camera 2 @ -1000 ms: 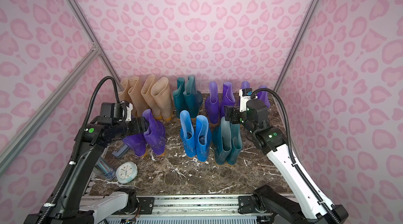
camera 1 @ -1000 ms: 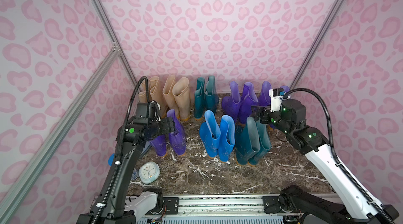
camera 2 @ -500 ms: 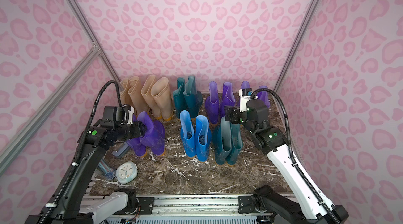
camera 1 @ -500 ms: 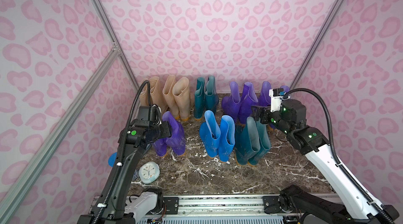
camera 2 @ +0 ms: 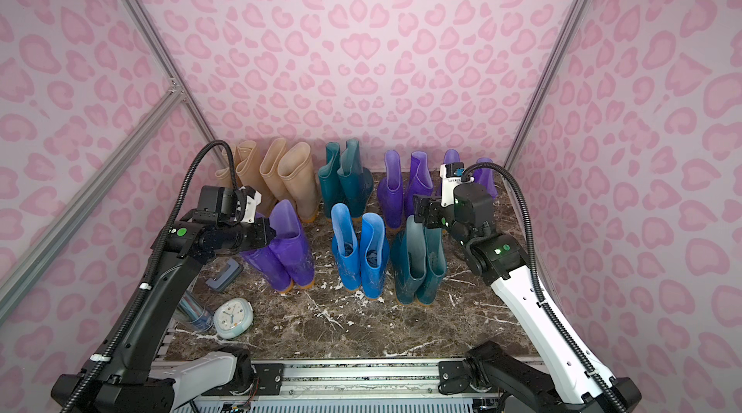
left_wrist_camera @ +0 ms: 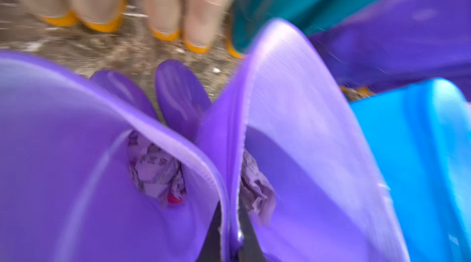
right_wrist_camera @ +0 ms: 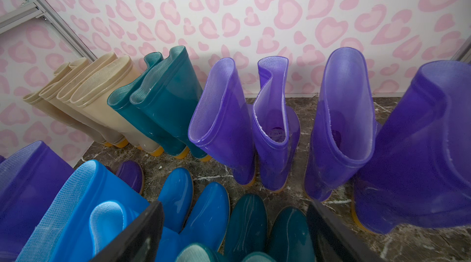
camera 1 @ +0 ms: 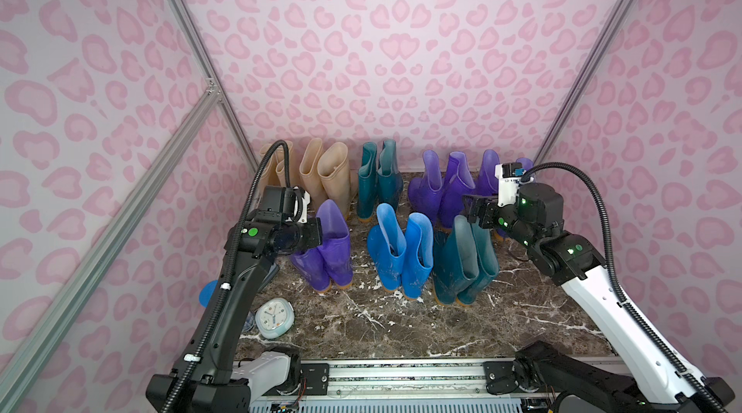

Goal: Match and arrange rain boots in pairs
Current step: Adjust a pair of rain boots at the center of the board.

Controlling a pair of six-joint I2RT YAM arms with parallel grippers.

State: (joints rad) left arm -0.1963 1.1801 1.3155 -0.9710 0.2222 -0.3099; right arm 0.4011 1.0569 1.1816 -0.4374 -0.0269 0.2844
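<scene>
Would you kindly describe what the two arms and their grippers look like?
The left arm is black above a white base link; the right arm has a white forearm and black joints. Both carry green indicator dots, ribbed black cable hoses and white wrist camera mounts. The left gripper and right gripper are black, flat-fingered.

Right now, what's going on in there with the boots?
The left tool is shut on the pinched-together rims of the front purple pair. The right tool hangs open above the front dark teal pair, holding nothing. The bright blue pair stands between those two pairs, and the back-row boots line the wall in colour-matched pairs.
</scene>
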